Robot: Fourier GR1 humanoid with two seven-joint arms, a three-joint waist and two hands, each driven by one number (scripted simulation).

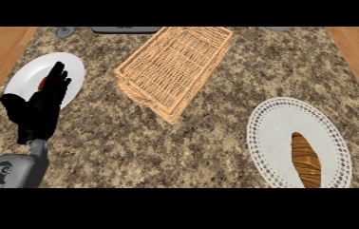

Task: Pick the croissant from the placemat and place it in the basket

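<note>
Untouched, the croissant (306, 160) lies right of the basket (175, 64); left hand (42, 104) rests spread; approach the pastry from above.

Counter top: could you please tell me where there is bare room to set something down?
Bare counter lies between the basket and the placemat, and along the near edge below the basket. Right of the basket is free too. The left is crowded: the left hand rests over the plate. The croissant lies on the placemat.

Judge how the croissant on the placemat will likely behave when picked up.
The croissant looks long and ridged, so fingers should find purchase rather than slip. Its flaky look suggests it is light and may crush or crumble. Lying flat on the white placemat, it seems unlikely to roll.
</note>
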